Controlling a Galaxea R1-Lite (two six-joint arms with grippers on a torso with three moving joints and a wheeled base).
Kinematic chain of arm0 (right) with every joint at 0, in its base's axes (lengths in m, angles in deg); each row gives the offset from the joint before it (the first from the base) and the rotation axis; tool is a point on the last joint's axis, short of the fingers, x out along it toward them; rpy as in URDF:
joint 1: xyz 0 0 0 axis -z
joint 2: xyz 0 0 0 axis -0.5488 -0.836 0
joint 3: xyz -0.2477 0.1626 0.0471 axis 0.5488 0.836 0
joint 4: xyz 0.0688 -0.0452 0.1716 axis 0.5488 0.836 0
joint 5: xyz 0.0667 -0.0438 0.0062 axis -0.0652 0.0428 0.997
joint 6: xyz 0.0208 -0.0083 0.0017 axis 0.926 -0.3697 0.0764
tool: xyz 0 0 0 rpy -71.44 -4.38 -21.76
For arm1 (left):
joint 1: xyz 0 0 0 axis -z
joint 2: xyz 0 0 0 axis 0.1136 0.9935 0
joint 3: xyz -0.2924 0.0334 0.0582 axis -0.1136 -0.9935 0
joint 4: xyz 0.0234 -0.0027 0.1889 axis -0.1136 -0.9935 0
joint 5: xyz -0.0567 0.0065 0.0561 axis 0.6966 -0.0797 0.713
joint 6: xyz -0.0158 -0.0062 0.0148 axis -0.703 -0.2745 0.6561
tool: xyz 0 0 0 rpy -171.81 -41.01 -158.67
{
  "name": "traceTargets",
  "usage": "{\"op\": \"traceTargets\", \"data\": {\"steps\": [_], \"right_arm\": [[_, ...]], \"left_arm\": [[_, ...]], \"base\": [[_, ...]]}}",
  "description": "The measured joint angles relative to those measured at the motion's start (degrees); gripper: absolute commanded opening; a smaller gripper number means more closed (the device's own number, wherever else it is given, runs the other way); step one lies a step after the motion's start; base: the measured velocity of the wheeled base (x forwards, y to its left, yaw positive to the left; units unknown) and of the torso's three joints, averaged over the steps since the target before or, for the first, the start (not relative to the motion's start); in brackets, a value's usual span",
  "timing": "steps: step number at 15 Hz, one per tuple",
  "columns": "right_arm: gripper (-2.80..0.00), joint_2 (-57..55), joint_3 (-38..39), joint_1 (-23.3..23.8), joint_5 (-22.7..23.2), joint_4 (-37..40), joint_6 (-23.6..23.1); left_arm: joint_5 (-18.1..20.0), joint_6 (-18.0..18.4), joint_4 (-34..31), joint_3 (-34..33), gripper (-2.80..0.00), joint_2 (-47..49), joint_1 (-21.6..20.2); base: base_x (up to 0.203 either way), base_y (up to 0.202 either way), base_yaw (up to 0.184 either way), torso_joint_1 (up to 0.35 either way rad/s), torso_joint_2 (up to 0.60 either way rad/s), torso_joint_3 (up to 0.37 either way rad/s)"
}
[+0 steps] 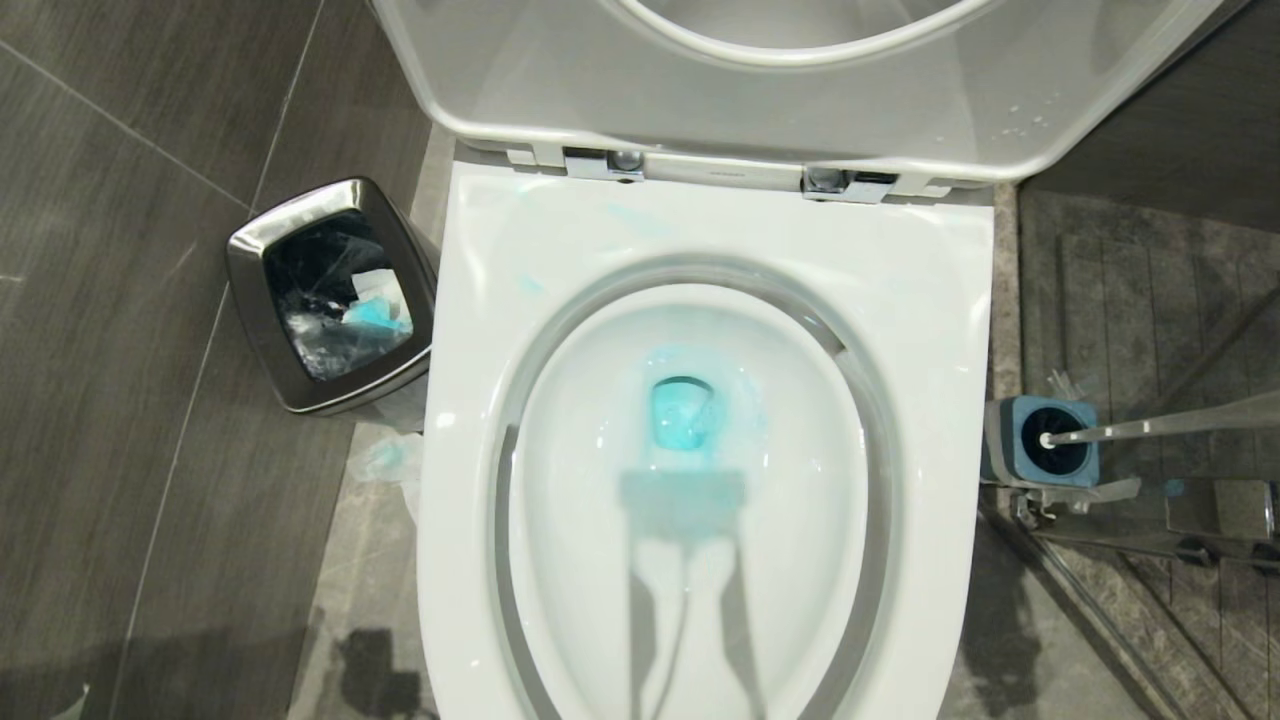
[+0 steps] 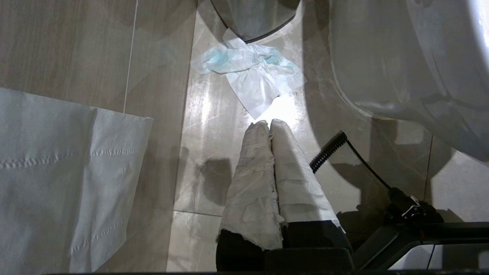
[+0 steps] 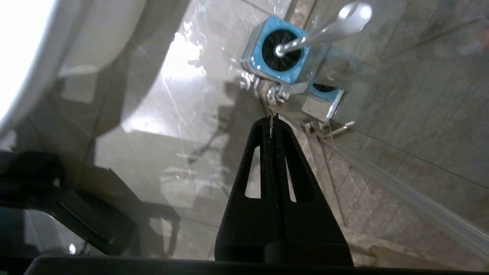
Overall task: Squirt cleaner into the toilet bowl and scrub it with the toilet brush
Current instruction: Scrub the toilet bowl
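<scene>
The white toilet bowl (image 1: 560, 420) fills the head view, seat and lid raised. Turquoise cleaner (image 1: 682, 415) tints the water at its bottom, with pale blue smears on the rim. The toilet brush (image 1: 1150, 427) stands in its blue-topped holder (image 1: 1045, 455) on the floor to the bowl's right; its shiny silvery handle (image 3: 324, 28) and the holder (image 3: 276, 49) also show in the right wrist view. My right gripper (image 3: 272, 119) is shut and empty, above the floor short of the holder. My left gripper (image 2: 268, 123), fingers wrapped in white tape, is shut and empty beside the toilet's base (image 2: 401, 65).
A steel bin (image 1: 335, 295) with a bag liner stands left of the bowl. Crumpled blue-stained tissue (image 2: 248, 72) lies on the floor by it. A sheet of white paper (image 2: 57, 175) hangs near the left gripper. A glass panel (image 3: 401, 99) rises behind the brush holder and mirrors it.
</scene>
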Motion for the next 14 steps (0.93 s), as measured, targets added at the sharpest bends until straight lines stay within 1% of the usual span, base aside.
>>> {"op": "traceTargets", "data": {"steps": [2,6,8,10,12,14], "right_arm": [[-2.80,-0.27,1.71,0.47,-0.03,-0.28,-1.44],[-2.80,-0.84,6.68,0.66,-0.11,-1.94,-1.63],[-2.80,-1.01,10.85,1.15,-1.12,-4.82,-1.41],[-2.80,-1.78,16.69,2.47,-1.88,-12.73,-1.24],[-2.80,-3.79,22.02,3.60,-2.20,-23.55,-1.17],[-2.80,-5.12,25.20,4.36,-2.55,-29.18,-1.17]], "left_arm": [[-0.01,-0.02,0.00,0.00,-2.80,0.00,0.00],[-0.01,-0.02,0.02,0.00,-2.80,0.00,0.00],[-0.01,0.03,0.00,0.00,-2.80,0.00,0.00],[-0.01,0.01,0.00,0.00,-2.80,0.00,0.00],[-0.01,0.00,0.00,0.00,-2.80,0.00,0.00],[-0.01,-0.02,0.00,0.00,-2.80,0.00,0.00]], "base": [[0.000,0.000,0.000,0.000,0.00,0.000],[0.000,0.000,0.000,0.000,0.00,0.000],[0.000,0.000,0.000,0.000,0.00,0.000],[0.000,0.000,0.000,0.000,0.00,0.000],[0.000,0.000,0.000,0.000,0.00,0.000],[0.000,0.000,0.000,0.000,0.00,0.000]]}}
